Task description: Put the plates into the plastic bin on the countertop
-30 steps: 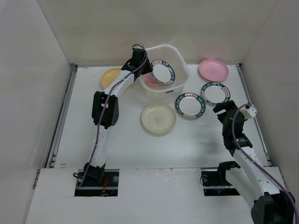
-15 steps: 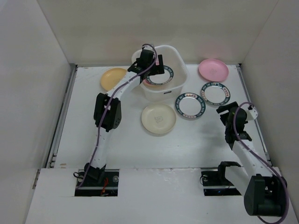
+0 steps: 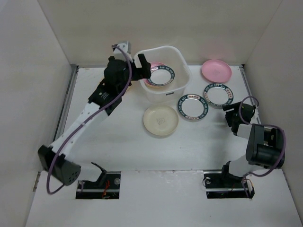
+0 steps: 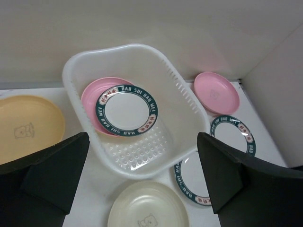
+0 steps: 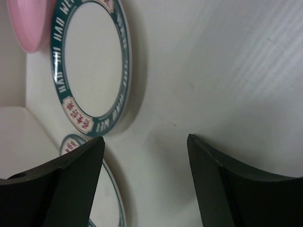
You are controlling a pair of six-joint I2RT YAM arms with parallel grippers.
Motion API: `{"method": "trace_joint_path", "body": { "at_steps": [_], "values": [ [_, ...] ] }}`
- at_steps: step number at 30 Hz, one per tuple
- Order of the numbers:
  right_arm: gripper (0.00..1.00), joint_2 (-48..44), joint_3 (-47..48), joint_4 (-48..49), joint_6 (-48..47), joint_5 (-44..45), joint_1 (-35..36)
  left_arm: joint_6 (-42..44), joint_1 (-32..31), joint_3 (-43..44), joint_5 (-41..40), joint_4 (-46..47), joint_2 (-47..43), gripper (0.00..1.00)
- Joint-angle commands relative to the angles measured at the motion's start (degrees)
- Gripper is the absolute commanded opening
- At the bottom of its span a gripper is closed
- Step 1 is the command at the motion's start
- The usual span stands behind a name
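Two in the plastic bin [image 3: 182,71] below the left gripper [image 3: 143,70], spread and empty: pink plate [image 4: 92,94], patterned plate [image 4: 126,109]; right gripper [image 3: 231,113], jaws apart, faces a teal-rimmed plate [image 5: 90,66]; next, pinch its rim.

A plain white back wall [image 3: 161,28] rises beyond both pairs of jaws. The left side wall [image 3: 28,85] stands well left of the left jaws, the right side wall [image 3: 281,52] near the right jaws' right. A grey rail [image 3: 64,118] runs along the left side wall's foot. A white front ledge [image 3: 161,198] lies behind both
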Motion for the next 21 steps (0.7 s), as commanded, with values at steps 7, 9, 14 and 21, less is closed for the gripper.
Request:
{"method": "trace_joint_path", "body": {
  "at_steps": [7,9,14,21],
  "values": [
    [0.71,12.20,5.89,11.05,4.89,-8.17,-1.37,-1.05,-0.60,-28.29,-10.72,3.94,-19.47,1.00],
    [0.68,14.05,7.12,11.05,5.68,-8.34,-1.37,-2.37,-0.07,-32.96,-11.17,4.47,-21.67,1.00],
    [0.51,16.51,8.96,12.19,6.48,-7.99,-1.20,-3.17,0.72,-43.33,-13.18,7.19,-25.28,1.00],
    [0.07,19.51,10.29,13.33,7.09,-8.96,-1.63,-4.75,0.37,-55.55,-16.53,14.92,-30.90,1.00]
  ]
}}
